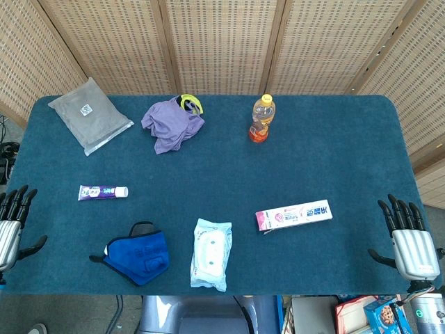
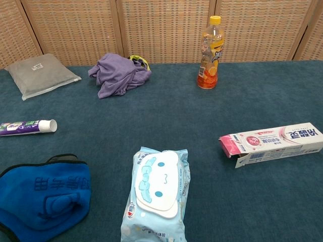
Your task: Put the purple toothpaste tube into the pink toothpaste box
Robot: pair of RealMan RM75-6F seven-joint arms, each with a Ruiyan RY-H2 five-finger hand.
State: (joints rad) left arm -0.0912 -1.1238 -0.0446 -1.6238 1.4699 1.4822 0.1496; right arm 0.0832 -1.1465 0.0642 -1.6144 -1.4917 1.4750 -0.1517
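Near edge of the tabletop (image 1: pixel 334 139), left to right:
- Left hand (image 1: pixel 12 223), at the near left corner: fingers apart, holding nothing.
- Blue face mask (image 1: pixel 135 254), soft, folded.
- Wet-wipes pack (image 1: pixel 211 253), pale blue, flat, at the middle of the near edge.
- Right hand (image 1: pixel 410 240), at the near right corner: fingers spread, empty.

Middle band:
- Purple toothpaste tube (image 1: pixel 102 192), lying flat toward the left edge, white cap pointing toward the centre. Judged light, with a soft body that dents under pressure; the cap end is stiffer. Best taken across the body, away from the cap.
- Pink toothpaste box (image 1: pixel 293 214), lying flat right of centre, well apart from the tube. The chest view shows its pink end flap open. Judged thin card, light, easily crushed and apt to slide; hold its long sides.

Far edge:
- Grey pouch (image 1: pixel 89 113), far left corner.
- Purple cloth (image 1: pixel 170 122), crumpled.
- Drink bottle (image 1: pixel 262 118), upright, yellow cap.
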